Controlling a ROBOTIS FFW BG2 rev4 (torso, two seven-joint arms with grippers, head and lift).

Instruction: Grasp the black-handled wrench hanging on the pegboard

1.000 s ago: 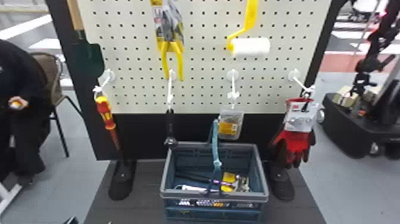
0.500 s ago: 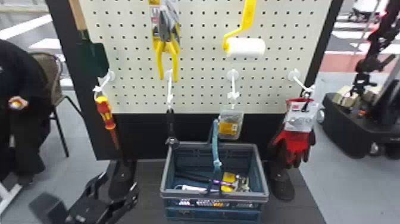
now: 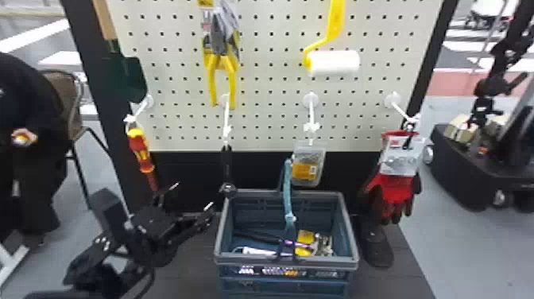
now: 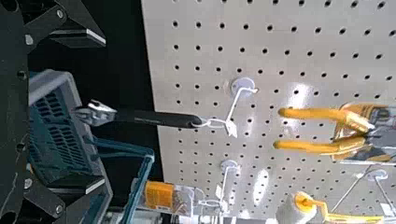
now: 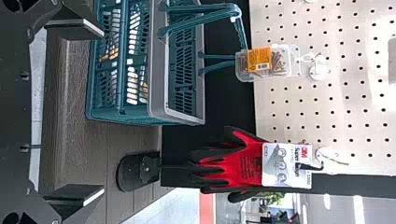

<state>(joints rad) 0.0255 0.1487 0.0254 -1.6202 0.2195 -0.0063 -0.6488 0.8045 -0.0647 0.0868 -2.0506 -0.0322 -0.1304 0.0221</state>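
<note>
The head view's top edge cuts off the yellow-handled pliers [image 3: 221, 51] at eleven o'clock and the yellow-handled white paint roller [image 3: 333, 63] at one o'clock, and the tools [image 3: 274, 240] inside the blue plastic basket [image 3: 284, 261] blur together.

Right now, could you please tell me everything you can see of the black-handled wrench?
The wrench has a slim black handle, matte like rubber or plastic, and a small silvery head at its lower end. It hangs upright from a white hook on the pegboard, head down near the rear left corner of the blue basket. The open left gripper sits lower, apart from it.
</note>
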